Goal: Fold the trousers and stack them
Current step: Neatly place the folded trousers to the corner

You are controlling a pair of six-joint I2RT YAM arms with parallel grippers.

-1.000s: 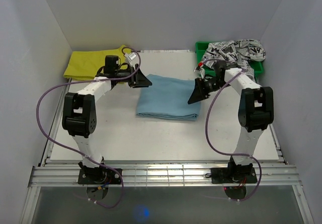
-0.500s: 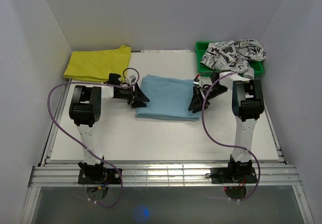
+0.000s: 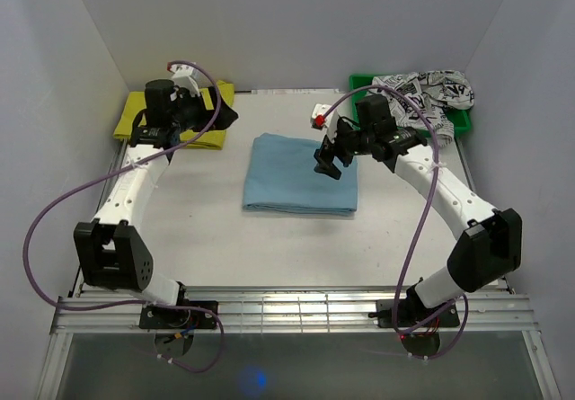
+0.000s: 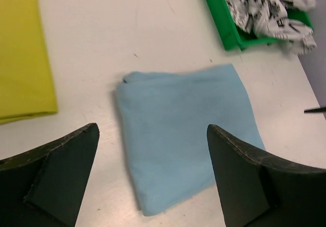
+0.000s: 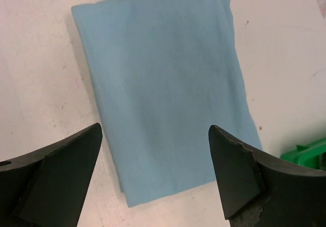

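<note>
The light blue trousers (image 3: 301,175) lie folded into a flat rectangle in the middle of the table. They also show in the left wrist view (image 4: 186,130) and the right wrist view (image 5: 163,79). My left gripper (image 3: 218,112) is open and empty, raised over the yellow garment's near-right corner, left of the trousers; its jaws (image 4: 153,129) stand wide apart. My right gripper (image 3: 327,155) is open and empty, held in the air above the right part of the trousers; its jaws (image 5: 155,129) stand wide apart.
A folded yellow garment (image 3: 171,117) lies at the back left and also shows in the left wrist view (image 4: 23,53). A green bin (image 3: 359,90) at the back right holds a black-on-white printed garment (image 3: 422,90). White walls enclose the table on three sides.
Both grippers have risen higher from the trousers' sides. The left arm swung back to the far left over the yellow garment. The right rose above the trousers.
</note>
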